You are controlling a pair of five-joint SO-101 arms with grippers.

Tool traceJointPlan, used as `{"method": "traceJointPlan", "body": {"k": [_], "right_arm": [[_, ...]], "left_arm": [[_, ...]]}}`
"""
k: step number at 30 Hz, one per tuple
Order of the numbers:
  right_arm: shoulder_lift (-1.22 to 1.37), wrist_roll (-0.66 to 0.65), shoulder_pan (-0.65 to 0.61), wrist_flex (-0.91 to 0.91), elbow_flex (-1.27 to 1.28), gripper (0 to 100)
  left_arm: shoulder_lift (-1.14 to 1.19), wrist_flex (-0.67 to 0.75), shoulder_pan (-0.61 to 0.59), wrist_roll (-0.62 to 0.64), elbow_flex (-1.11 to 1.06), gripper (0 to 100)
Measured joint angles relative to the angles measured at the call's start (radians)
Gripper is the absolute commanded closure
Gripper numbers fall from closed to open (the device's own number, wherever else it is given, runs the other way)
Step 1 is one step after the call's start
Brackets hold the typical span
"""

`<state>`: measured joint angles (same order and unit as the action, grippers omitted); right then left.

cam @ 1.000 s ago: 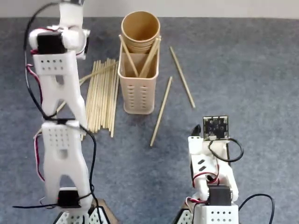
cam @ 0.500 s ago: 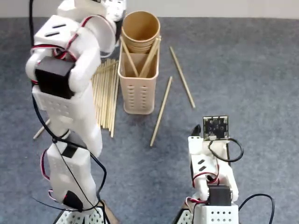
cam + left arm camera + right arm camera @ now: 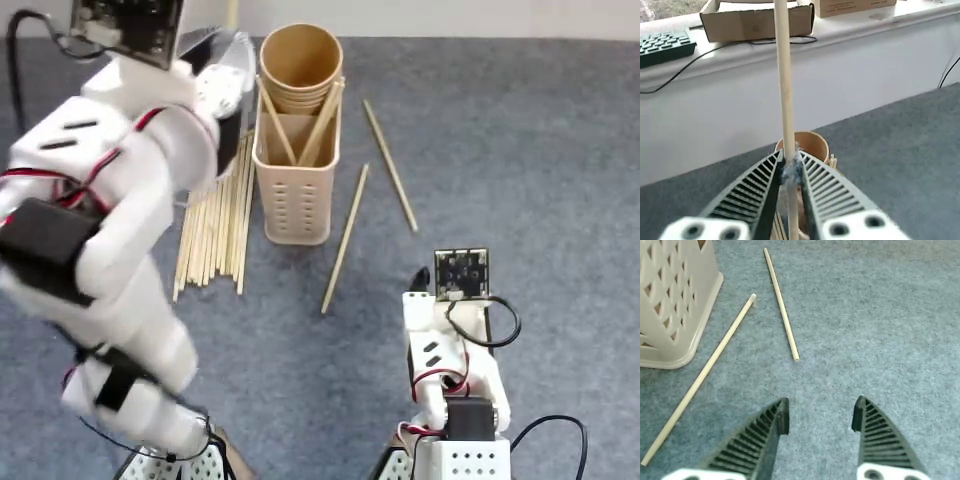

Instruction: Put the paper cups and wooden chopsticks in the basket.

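Roughly halfway, I would judge: the paper cups [image 3: 300, 58] sit stacked in the far end of the basket [image 3: 293, 205], with a few wooden chopsticks [image 3: 322, 120] leaning inside it. Left to do are a bundle of chopsticks [image 3: 218, 240] lying on the bench [image 3: 520, 140] just left of the basket, and two loose sticks [image 3: 345, 240] to its right. The left gripper [image 3: 789, 161] pinches a single chopstick [image 3: 782, 75], pale, round and straight, roughly upright beside the cups. The right gripper [image 3: 820, 412] hangs spread over the bench near the loose sticks.
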<state>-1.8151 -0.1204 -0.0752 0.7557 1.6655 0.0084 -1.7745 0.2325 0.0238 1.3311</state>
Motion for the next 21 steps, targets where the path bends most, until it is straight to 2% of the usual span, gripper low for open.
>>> {"method": "traceJointPlan", "body": {"k": [2,5,15,21], "right_arm": [[0.0,0.0,0.0,0.0,0.0,78.5],[0.0,0.0,0.0,0.0,0.0,78.5],[0.0,0.0,0.0,0.0,0.0,78.5],[0.0,0.0,0.0,0.0,0.0,78.5]], "left_arm": [[-0.083,0.002,-0.006,0.0,-0.184,99],[-0.158,0.089,0.0,0.0,-0.44,99],[-0.146,0.641,0.025,0.0,-0.835,99],[-0.193,0.97,0.021,0.0,-1.171,99]]}}
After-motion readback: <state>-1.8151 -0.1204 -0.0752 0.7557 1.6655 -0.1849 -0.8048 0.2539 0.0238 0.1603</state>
